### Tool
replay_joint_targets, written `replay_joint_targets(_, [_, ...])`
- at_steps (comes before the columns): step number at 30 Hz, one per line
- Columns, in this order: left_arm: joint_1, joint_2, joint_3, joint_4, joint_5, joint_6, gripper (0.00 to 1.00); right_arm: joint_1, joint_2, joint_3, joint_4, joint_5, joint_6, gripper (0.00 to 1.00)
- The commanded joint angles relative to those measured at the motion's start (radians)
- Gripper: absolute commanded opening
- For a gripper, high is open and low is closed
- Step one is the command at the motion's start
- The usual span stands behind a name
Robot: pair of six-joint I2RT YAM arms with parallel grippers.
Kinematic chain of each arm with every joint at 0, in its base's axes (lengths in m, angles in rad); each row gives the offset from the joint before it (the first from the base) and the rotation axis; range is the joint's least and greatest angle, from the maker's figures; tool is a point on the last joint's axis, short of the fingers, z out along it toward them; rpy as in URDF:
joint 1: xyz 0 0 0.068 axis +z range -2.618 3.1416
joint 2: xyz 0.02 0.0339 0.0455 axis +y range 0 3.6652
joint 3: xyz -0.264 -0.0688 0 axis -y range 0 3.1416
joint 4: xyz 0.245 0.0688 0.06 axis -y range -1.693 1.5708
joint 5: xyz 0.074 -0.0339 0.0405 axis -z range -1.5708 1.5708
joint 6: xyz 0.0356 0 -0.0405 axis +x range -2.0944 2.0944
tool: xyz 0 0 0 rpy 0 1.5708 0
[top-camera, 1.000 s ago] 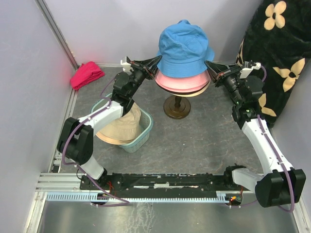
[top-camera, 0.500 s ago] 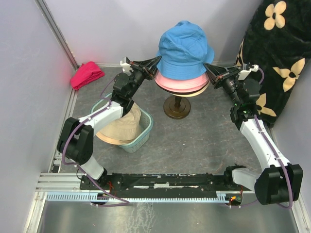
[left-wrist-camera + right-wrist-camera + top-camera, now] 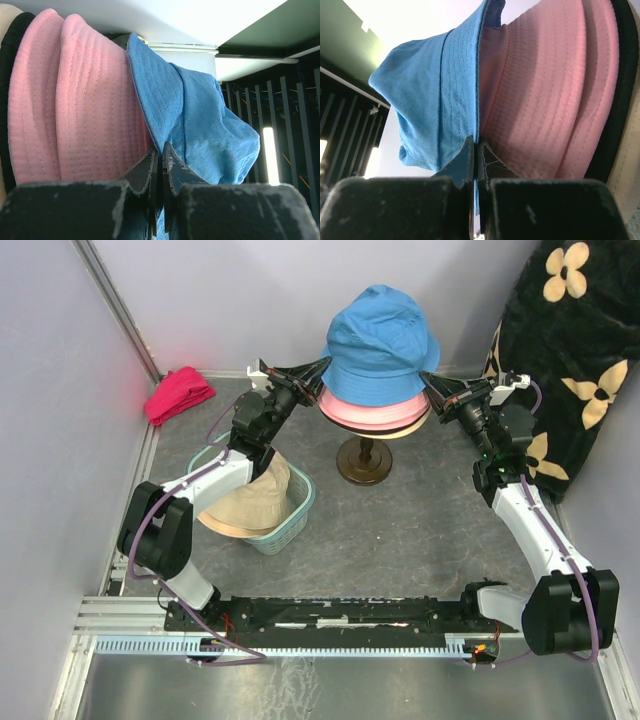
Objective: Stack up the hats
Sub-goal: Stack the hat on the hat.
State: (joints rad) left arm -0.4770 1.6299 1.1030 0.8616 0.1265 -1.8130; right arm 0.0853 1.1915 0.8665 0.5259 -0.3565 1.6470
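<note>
Seating blue hat [image 3: 380, 340] over pink hat [image 3: 372, 410] with left gripper [image 3: 322, 366] and right gripper [image 3: 427, 378] pinching its brim; needs even pull-down, then release.

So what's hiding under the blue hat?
A pink hat sits right under the blue hat, then a black rim and a beige brim, above a dark stand. Their tops, and whatever they sit on, are covered.
</note>
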Motion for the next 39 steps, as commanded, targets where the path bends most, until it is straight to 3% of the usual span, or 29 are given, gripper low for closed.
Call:
replay_joint_targets(1, [0.011,0.034,-0.040,-0.133,0.008,0.010,0.03,-0.021,0.076,-0.078,-0.251,0.001,-0.061,0.02])
replay_joint_targets(10, [0.022,0.033,-0.047,-0.208,0.020,0.029,0.03,-0.026,0.109,-0.093,-0.278,-0.015,-0.075,0.01])
replay_joint_targets(22, [0.038,-0.011,0.010,-0.508,0.013,0.136,0.03,-0.027,0.088,-0.104,-0.340,0.001,-0.112,0.01])
replay_joint_targets(28, [0.048,-0.026,-0.014,-0.528,0.000,0.132,0.03,-0.027,0.072,-0.101,-0.359,0.002,-0.120,0.01])
replay_joint_targets(33, [0.053,0.000,0.070,-0.526,0.040,0.196,0.03,-0.028,0.030,-0.067,-0.327,0.016,-0.137,0.02])
replay_joint_targets(35, [0.053,0.014,0.115,-0.539,0.067,0.232,0.03,-0.034,0.016,-0.047,-0.288,0.016,-0.144,0.06])
replay_joint_targets(39, [0.062,0.025,0.156,-0.559,0.093,0.275,0.03,-0.047,0.005,0.007,-0.243,0.005,-0.155,0.26])
